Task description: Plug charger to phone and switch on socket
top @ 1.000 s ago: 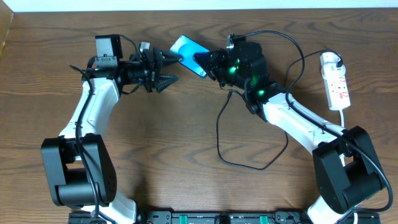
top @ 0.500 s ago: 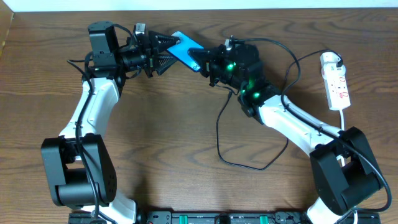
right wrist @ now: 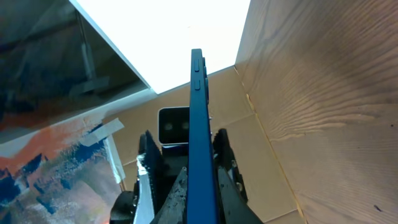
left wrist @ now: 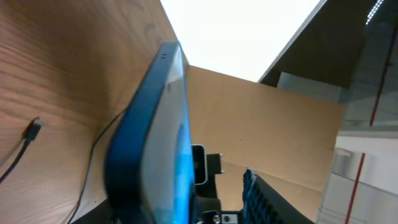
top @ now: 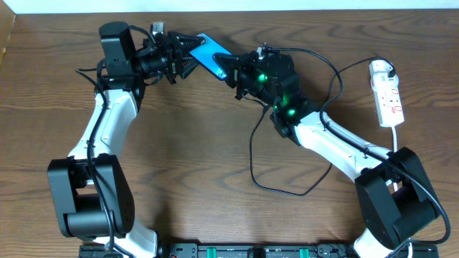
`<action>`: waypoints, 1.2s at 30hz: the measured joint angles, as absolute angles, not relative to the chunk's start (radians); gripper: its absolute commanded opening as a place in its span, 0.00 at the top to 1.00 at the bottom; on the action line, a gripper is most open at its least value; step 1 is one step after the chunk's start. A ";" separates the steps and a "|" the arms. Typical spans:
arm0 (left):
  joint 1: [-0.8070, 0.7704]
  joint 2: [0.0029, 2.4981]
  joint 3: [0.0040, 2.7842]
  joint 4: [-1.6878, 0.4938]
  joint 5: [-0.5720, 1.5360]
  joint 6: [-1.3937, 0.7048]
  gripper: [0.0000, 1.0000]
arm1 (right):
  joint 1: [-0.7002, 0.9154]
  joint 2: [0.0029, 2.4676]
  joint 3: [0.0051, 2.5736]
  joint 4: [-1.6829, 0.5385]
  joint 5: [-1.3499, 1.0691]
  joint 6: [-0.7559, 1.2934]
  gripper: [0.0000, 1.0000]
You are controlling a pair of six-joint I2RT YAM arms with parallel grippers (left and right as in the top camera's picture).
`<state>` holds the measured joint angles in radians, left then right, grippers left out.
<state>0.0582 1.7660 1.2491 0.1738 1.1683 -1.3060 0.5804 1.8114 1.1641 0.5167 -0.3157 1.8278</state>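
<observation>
Black charger cable (top: 252, 154) lies looped on the wooden table (top: 179, 165). Beyond it, the right gripper (top: 232, 70) is clamped on one end of the blue-lit phone (top: 211, 54), which is held up nearly flat. The left gripper (top: 189, 52) straddles the other end, but contact is unclear. The power strip (top: 388, 93) lies well apart, far right.

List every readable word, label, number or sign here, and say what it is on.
No text is legible.
Screen of the phone: blue, any text too small to read.
Red marks on the socket: too small to read.
</observation>
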 measured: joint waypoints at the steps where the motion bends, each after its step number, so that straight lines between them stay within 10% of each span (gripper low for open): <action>1: 0.058 1.766 1.249 0.179 1.168 -1.312 0.58 | 0.581 1.811 1.164 0.517 -0.314 1.831 0.98; 36: 0.013 1.766 1.249 0.183 1.109 -1.339 0.77 | 0.606 1.811 1.164 0.542 -0.295 1.841 0.98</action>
<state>0.0128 1.7660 1.2491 0.1833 1.1091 -1.3388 0.6064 1.8114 1.1641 0.5423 -0.2951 1.8412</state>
